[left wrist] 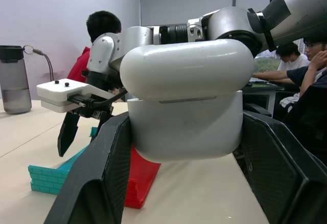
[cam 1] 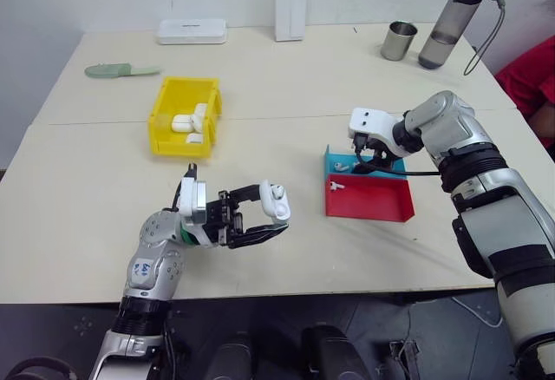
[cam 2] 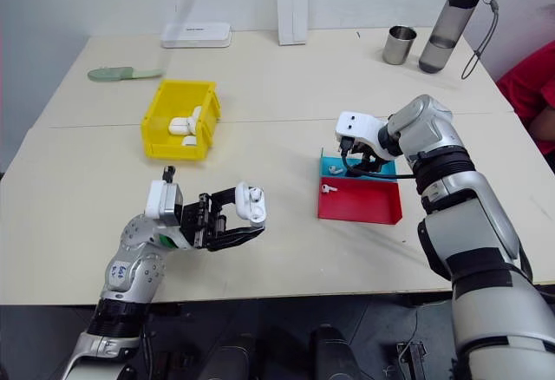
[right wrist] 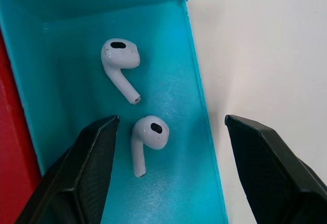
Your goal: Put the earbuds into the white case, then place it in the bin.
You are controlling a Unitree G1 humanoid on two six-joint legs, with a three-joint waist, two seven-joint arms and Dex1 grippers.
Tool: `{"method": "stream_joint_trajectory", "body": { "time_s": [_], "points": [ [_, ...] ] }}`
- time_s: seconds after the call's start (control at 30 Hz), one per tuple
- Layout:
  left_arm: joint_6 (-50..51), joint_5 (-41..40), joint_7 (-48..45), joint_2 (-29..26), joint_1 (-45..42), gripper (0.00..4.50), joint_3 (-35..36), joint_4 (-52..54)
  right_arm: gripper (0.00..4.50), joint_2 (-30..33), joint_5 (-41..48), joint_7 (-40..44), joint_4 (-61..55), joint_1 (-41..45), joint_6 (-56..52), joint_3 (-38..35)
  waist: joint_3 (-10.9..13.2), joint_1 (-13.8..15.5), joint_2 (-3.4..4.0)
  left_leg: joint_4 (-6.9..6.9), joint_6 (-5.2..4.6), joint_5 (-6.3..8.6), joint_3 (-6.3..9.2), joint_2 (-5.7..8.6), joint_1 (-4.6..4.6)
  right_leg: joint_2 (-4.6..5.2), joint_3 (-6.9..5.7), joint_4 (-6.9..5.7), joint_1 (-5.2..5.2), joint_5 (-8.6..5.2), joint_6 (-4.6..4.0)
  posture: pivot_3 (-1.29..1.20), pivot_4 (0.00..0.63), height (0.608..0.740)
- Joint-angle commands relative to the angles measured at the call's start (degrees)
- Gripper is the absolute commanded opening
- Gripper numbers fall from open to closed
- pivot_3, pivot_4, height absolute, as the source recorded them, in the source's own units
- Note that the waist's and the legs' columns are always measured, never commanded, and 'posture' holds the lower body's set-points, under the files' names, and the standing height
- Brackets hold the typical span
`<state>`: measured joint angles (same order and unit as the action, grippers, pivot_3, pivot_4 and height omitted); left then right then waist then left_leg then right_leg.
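White, glossy earbuds lay in the shallow blue tray; my right gripper hung spread over one. My left gripper clamped the glossy white pebble case. I judged centring mattered.

On the table, the bin sits at ten o'clock with cases inside, the two trays at three o'clock with two earbuds in the rear one, the cup and bottle at one o'clock.

Office: people at desks
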<state>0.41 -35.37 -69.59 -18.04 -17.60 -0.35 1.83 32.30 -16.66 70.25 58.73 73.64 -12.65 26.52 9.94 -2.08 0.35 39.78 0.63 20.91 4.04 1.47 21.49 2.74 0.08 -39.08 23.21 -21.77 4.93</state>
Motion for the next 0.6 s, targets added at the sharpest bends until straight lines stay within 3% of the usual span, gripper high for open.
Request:
{"method": "stream_joint_trajectory", "body": {
  "time_s": [0.03,0.1,0.2,0.3,0.6],
  "points": [
    [-1.19,-0.09,-0.23,-0.19,0.08,2.76,0.53,1.55,3.34,0.43,-1.31,1.26,-0.43,0.45,-0.46,-0.30,0.00,0.02,0.00,0.02,0.00,0.00,0.00,0.00,0.00,0.00,0.00,-0.01,0.00,0.00,0.00,0.00,0.150,0.740],
    [-1.30,-0.13,-0.37,-0.20,-0.09,2.76,0.54,1.25,3.34,0.31,-1.36,1.32,-0.54,0.31,-0.62,-0.54,0.00,0.06,0.00,0.04,0.00,0.00,0.00,0.00,0.00,0.00,0.00,-0.02,0.00,0.00,0.00,0.00,0.150,0.740],
    [-1.45,-0.10,-0.52,-0.20,-0.16,2.76,0.45,1.06,2.80,0.26,-1.56,1.58,-0.75,-0.04,-0.75,-0.59,0.00,0.07,0.00,0.04,0.00,0.00,0.00,0.00,0.00,0.00,0.01,-0.03,0.00,0.00,0.00,0.00,0.150,0.740],
    [-1.50,-0.15,-0.69,-0.25,-0.28,2.76,0.54,0.82,1.74,0.16,-1.85,2.11,-0.77,-0.16,-1.05,-0.52,0.00,0.05,0.00,0.06,0.00,0.00,0.00,0.01,0.00,0.00,0.01,-0.03,0.00,0.00,0.00,0.00,0.150,0.740],
    [-1.56,-0.16,-0.87,-0.25,-0.08,2.76,0.70,0.80,1.74,0.30,-2.42,3.22,-1.19,-0.38,-1.77,-0.64,0.00,0.05,0.00,0.13,0.00,0.00,0.00,0.01,0.00,0.00,0.01,-0.12,0.00,0.00,0.00,0.00,0.150,0.740]
  ]
}}
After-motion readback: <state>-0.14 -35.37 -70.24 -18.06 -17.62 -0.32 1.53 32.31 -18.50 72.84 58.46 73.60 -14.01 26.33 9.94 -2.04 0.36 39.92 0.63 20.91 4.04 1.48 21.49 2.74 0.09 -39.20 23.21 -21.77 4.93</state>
